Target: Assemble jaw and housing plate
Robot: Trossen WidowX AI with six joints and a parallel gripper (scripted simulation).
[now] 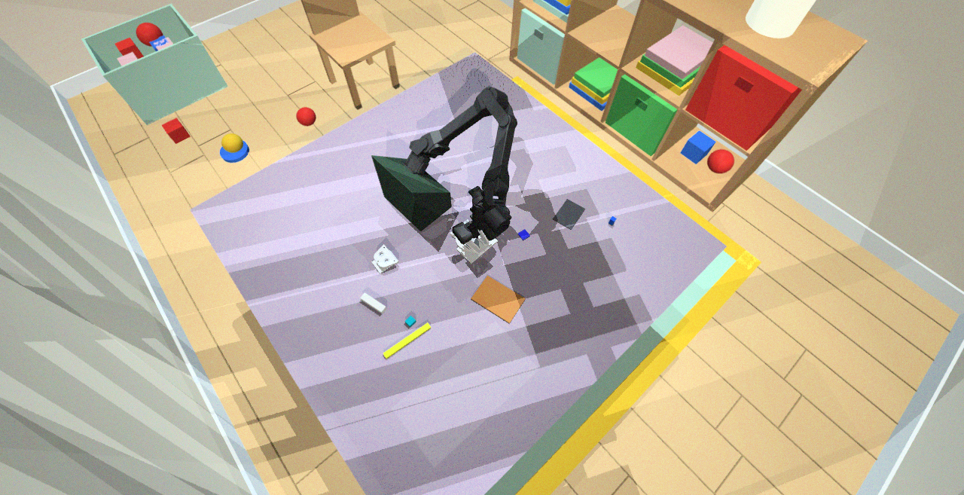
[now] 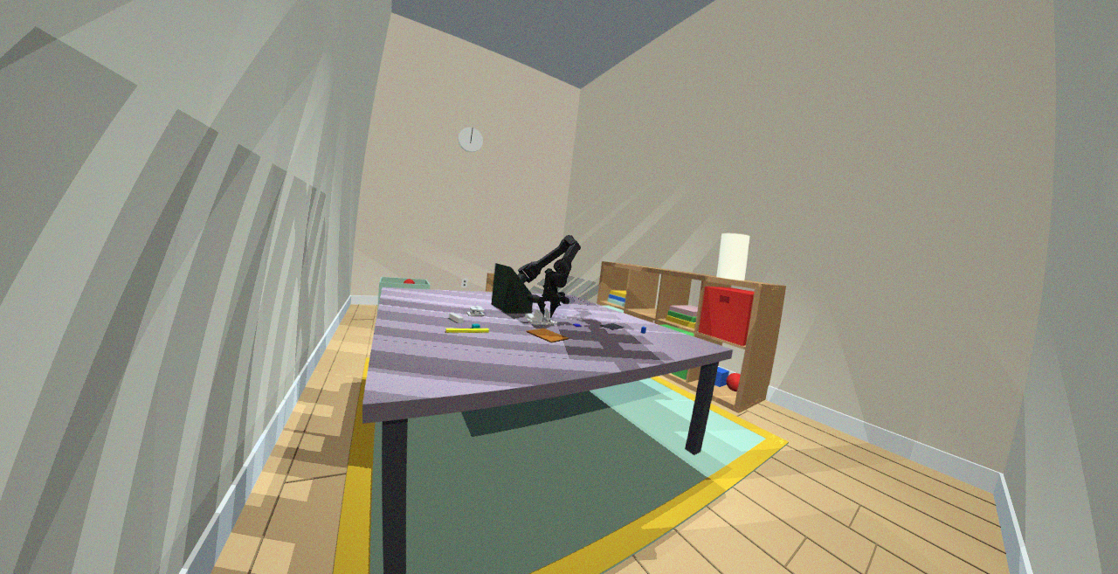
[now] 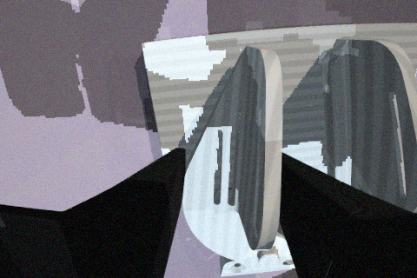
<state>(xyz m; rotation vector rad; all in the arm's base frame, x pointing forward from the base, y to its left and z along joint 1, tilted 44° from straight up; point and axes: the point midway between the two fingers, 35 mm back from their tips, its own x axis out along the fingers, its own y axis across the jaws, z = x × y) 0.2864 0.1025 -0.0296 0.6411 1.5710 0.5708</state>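
Observation:
My gripper point(image 1: 475, 235) point(image 2: 549, 314) point(image 3: 226, 159) is shut on one upright white jaw point(image 3: 272, 139), which stands between the black fingers. The other white jaw point(image 3: 373, 109) stands to its right in the wrist view, with a gap between them. Behind and below them is the pale ribbed base plate point(image 3: 167, 100). The pins and gear teeth are hidden, so I cannot tell whether the held jaw is on its pin or meshed. The white housing plate point(image 1: 385, 258) point(image 2: 476, 311) lies apart, left of the gripper in the top and exterior views.
A dark green wedge point(image 1: 411, 195) point(image 2: 509, 289) stands beside the arm. An orange plate point(image 1: 497, 298) point(image 2: 547, 334), a yellow bar point(image 1: 406, 340) point(image 2: 466, 329), a white block point(image 1: 372, 303), a teal cube point(image 1: 410, 321), a blue square point(image 1: 523, 234) and a grey square point(image 1: 569, 214) lie around.

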